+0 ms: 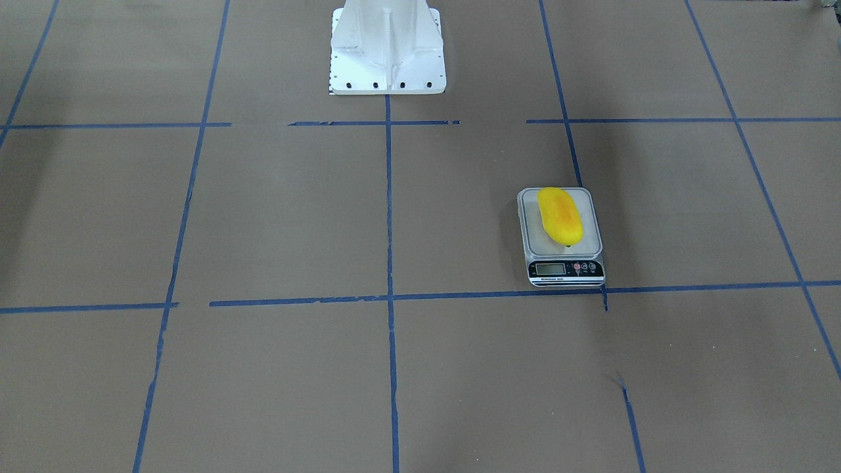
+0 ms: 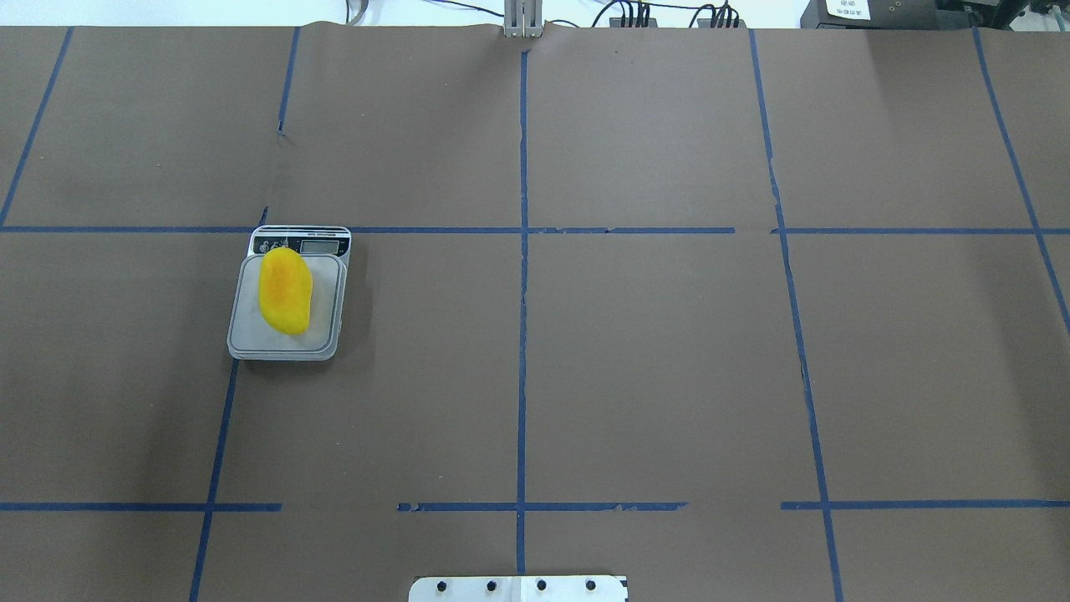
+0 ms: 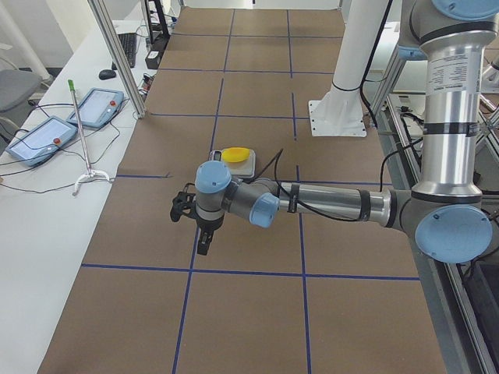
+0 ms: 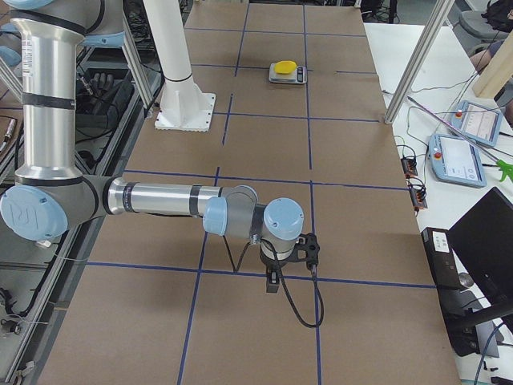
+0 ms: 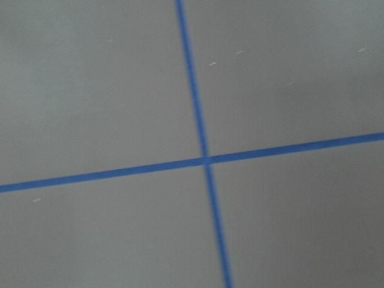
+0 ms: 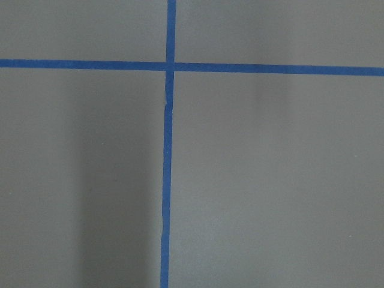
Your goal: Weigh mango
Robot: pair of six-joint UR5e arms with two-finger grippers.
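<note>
Lying on grey scale (image 1: 590, 231), glossy yellow mango (image 1: 560, 215), orange blush; left end effector (image 3: 203, 243), right end effector (image 4: 273, 281): empty, open or closed indiscernible

We see the mango (image 1: 560, 215) in glossy yellow, with an orange blush down its middle. The scale (image 1: 592, 220) under it has a pale grey platform and a black panel with a greenish-grey display and a reddish button. The bench (image 1: 276, 217) is flat brown, crossed by a grid of blue tape lines (image 1: 389, 210). The left fingers (image 3: 204, 243) and right fingers (image 4: 272, 282) are black. The left arm (image 3: 335, 204) and right arm (image 4: 160, 198) show silver tubes with light blue joint caps. Well beyond both fingers, the base (image 1: 386, 49) is white.
</note>
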